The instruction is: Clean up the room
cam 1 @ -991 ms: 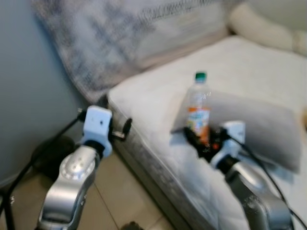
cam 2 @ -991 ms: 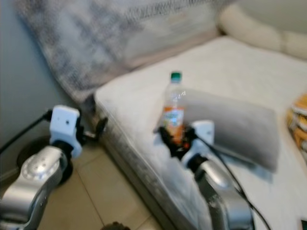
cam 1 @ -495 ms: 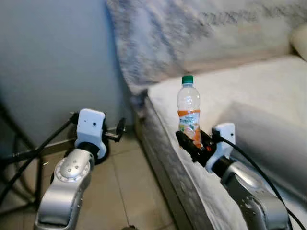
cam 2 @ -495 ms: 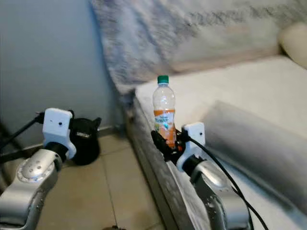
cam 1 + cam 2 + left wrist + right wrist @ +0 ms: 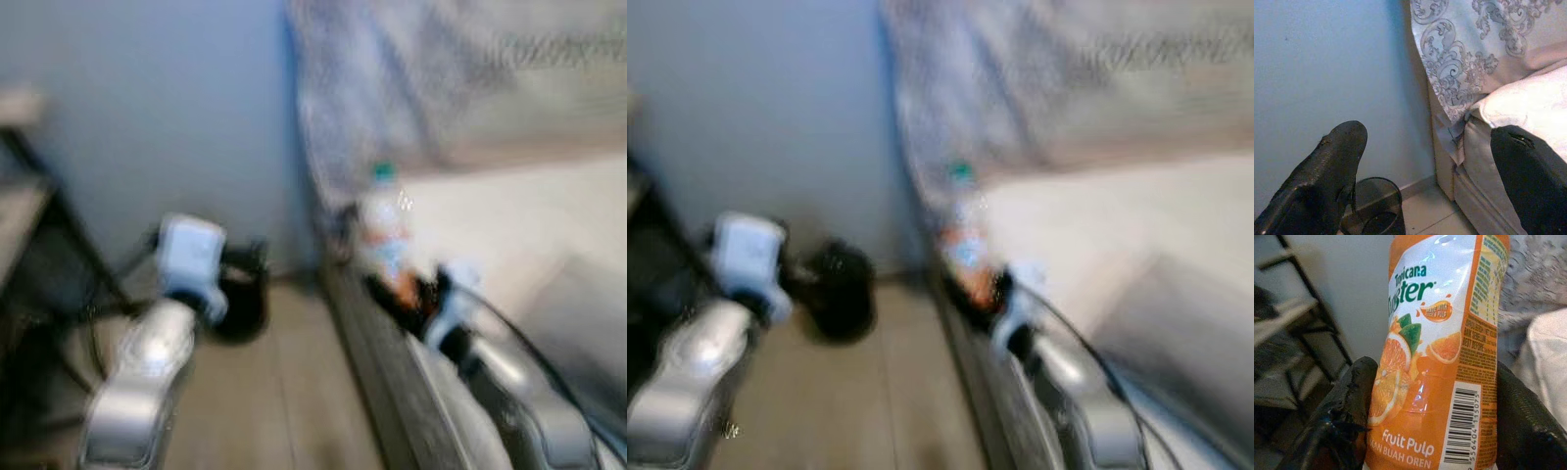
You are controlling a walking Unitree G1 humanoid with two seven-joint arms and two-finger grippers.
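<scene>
Both head views are smeared by motion: the right hand point(image 5: 409, 294) is raised above the near edge of the bed point(image 5: 529, 225) and carries a juice bottle point(image 5: 385, 230) with a green cap, upright, while the left hand point(image 5: 250, 269) is held out over the tiled floor point(image 5: 284, 392) in front of a dark round wastebasket point(image 5: 838, 289) that stands against the blue wall point(image 5: 167, 108), just left of the bed's corner; a patterned grey cover point(image 5: 1019, 88) hangs over the head of the bed, and a dark rack point(image 5: 29, 225) shows at the far left. In the left wrist view the left hand is spread wide with nothing between its fingers point(image 5: 1327, 181), and the black mesh wastebasket sits between wall and bed frame, apparently with nothing in it as far as can be seen. In the right wrist view the right hand's fingers point(image 5: 1347, 406) are pressed against both sides of the bottle's orange Tropicana Twister label point(image 5: 1435, 357), so the bottle is pinched low on its body and off the bed. The step in hand looks like carrying the bottle to be thrown away; the next move probably calls for bringing the right hand leftward over the wastebasket's mouth, low enough that the bottle drops inside, and only then parting the fingers
</scene>
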